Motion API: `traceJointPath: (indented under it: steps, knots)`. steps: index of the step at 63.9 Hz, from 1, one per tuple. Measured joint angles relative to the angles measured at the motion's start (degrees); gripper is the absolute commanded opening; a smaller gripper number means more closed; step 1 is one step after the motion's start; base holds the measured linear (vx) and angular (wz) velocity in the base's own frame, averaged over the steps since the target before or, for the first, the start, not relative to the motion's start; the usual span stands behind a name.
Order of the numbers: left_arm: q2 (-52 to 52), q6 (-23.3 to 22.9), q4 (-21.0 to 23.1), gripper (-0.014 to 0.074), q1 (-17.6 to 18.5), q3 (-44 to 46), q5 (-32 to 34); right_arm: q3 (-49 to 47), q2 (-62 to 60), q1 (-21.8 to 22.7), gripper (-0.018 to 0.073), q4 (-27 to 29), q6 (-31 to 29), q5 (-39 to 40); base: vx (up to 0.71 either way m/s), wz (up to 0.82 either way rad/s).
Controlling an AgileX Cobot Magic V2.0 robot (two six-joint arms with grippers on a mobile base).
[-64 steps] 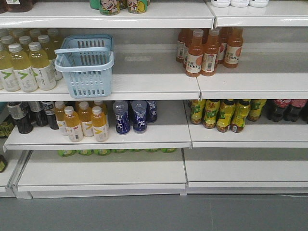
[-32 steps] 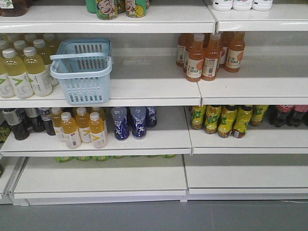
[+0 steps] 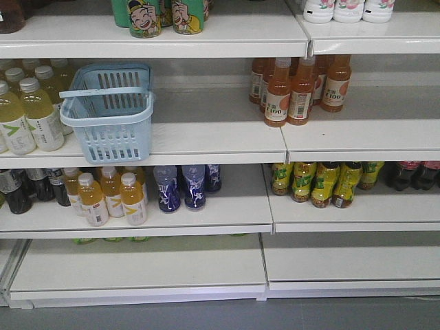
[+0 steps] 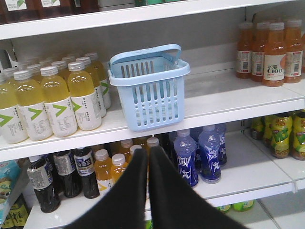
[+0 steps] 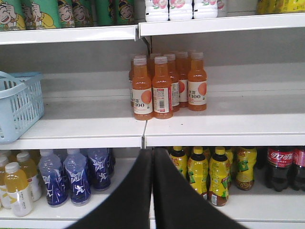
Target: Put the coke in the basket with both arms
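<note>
Black left gripper (image 4: 148,153): my two fingers are clenched tip to tip with nothing between them, since there is nothing to carry yet.
Black right gripper (image 5: 152,152): the same, pressed together and empty.
Basket (image 4: 157,102): light blue, at 12 o'clock from my left fingertips. It stands upright on the middle shelf (image 4: 228,102) with its front edge near the lip, so it is easy to reach. From my right fingertips it is at 10 o'clock, with only a corner showing.
Handle: in the front view it crosses the basket's mouth. I judge it could get in the way of lowering a bottle.
Inside the basket: no bottle shows through the slots or over the rim.
Coke: I can pick it out by its red label. It is not in the basket.
Dark cola bottles (image 5: 279,167): on the lower shelf at 3 o'clock from my right fingertips, red labels only. These are my target.
Pale yellow bottles (image 4: 57,102): at 9 o'clock, just beside the basket.
Orange bottles (image 5: 162,88): at 12 o'clock from my right fingertips.
Step, as I judge it: I have yet to grasp the coke. My left faces the basket and my right faces the drinks side.
</note>
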State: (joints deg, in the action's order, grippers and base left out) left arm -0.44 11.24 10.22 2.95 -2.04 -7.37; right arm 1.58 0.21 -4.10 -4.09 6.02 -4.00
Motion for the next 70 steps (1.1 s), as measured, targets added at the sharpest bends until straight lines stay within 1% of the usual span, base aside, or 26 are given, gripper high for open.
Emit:
traceJointPath:
  steps: [70]
  knots:
    - [0.00, 0.00, 0.00, -0.0006, 0.00, 0.00, 0.00, 0.00, 0.00, 0.00, -0.0010, 0.00, 0.00, 0.00, 0.10, -0.01]
